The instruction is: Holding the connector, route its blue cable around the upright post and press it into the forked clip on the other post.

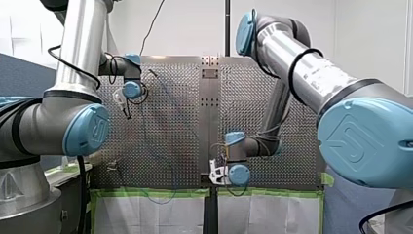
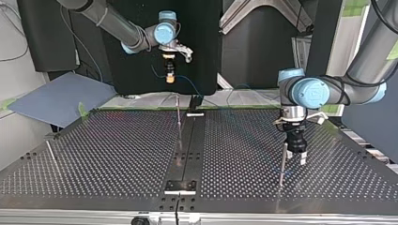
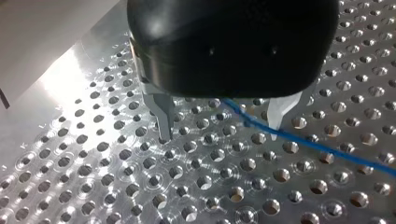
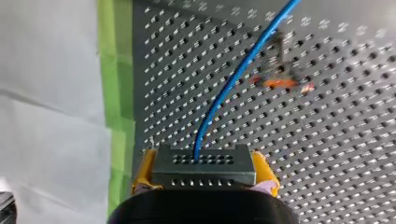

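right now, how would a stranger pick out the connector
Go to the green tape along the perforated table's edge, where my right gripper hangs. Between its yellow pads sits the connector, a grey block. Nothing else there is clamped, and the blue cable runs out of its holed face.

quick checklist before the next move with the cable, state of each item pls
1. Hold on the connector: ok, my right gripper clamps it between yellow pads.
2. Run of the blue cable out of the connector: ok, one smooth curve.
3. State of my left gripper: ok, jaws apart, cable passes between them unpinched.
4. Cable around the upright post: cannot tell.
5. Cable in the forked clip: cannot tell, the fixture ahead is blurred.
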`<state>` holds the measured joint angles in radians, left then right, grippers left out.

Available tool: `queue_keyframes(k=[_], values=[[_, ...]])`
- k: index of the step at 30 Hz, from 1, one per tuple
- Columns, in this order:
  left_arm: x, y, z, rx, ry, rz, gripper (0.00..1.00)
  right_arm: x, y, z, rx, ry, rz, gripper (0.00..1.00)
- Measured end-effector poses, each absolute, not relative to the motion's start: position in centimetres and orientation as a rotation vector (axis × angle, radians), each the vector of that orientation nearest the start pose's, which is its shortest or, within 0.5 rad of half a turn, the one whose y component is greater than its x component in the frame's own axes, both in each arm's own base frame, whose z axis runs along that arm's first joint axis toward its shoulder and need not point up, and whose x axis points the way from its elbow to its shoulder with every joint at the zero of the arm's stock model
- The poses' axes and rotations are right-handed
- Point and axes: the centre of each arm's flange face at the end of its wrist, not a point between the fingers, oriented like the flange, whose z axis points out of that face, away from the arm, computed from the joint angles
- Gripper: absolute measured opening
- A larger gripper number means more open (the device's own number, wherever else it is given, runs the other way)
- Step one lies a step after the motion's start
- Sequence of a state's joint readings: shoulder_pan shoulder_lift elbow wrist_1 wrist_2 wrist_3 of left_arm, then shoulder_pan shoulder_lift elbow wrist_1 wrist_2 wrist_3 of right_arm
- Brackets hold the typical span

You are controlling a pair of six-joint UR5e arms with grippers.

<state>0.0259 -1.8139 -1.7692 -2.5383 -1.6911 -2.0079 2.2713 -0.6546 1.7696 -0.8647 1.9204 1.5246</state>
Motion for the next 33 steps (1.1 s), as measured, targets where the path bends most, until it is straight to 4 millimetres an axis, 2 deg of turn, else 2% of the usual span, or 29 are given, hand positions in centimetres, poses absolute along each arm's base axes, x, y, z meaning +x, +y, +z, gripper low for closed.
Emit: queue_keyframes(k=[11,21,26,33], values=[[57.3,-10.6,32.5,-0.422,1.352,-0.255,1.0,41.4,-39.9,-9.6,1.675,-1.078,1.198,0.0],[57.3,-10.7,32.4,-0.422,1.357,-0.255,1.0,37.9,-43.0,-14.0,1.632,-1.113,1.198,0.0],[57.3,-10.7,32.4,-0.422,1.357,-0.255,1.0,37.0,-42.5,-16.1,1.651,-1.127,1.173,0.0],[57.3,-10.7,32.4,-0.422,1.36,-0.256,1.0,36.1,-40.9,-19.2,1.706,-1.138,1.134,0.0]])
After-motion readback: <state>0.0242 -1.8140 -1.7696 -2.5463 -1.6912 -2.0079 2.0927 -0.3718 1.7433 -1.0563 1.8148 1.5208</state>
